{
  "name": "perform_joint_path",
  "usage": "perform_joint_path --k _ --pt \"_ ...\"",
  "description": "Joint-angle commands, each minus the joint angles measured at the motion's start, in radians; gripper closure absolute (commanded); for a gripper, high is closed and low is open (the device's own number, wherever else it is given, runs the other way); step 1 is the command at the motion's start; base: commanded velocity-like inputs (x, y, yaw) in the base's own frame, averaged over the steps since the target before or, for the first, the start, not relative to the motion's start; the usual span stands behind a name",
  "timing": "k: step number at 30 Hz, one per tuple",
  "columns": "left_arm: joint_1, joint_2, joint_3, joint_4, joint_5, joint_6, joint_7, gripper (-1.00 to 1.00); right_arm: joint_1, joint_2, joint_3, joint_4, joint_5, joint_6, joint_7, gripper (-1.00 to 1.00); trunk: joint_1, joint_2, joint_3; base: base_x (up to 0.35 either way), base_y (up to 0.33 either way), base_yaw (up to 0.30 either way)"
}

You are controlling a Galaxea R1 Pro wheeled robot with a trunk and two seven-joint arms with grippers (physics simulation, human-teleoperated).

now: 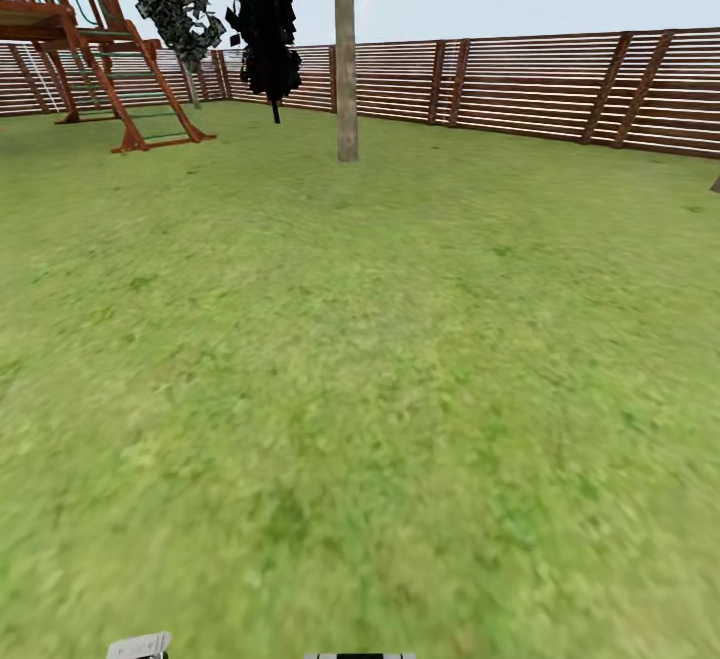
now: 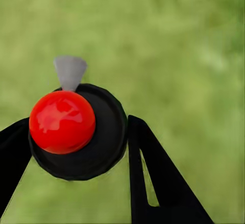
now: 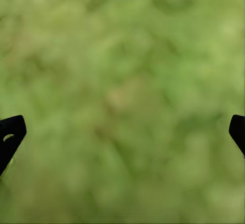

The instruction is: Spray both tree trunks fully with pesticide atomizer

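Jaws on the left gripper (image 2: 76,142) are clamped round the pesticide atomizer (image 2: 76,129), black body wedged between both fingers, red cap facing the wrist camera, lawn (image 2: 178,55) blurred behind. Right gripper (image 3: 122,132) is spread wide, nothing in it. One tree trunk (image 1: 346,69) stands far off by the fence (image 1: 560,79).

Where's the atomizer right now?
In the left wrist view, the atomizer sits between the left gripper fingers, held above the lawn.

Black, wedge-shaped fingers (image 2: 153,178), one slotted
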Motion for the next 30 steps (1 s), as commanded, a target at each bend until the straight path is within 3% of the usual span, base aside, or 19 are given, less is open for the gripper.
perform_joint_path --k 1,30 --pt "-0.001 0.000 0.009 0.000 -0.006 -0.002 -0.005 1.00 0.000 0.000 -0.009 0.000 0.003 -0.002 0.007 -1.00 0.000 0.000 -0.001 0.338 0.000 0.000" --pt "-0.001 0.005 0.010 -0.001 -0.004 -0.004 -0.006 1.00 0.000 0.000 -0.009 0.000 0.003 -0.002 0.007 -1.00 0.000 0.000 -0.001 0.338 0.000 0.000"
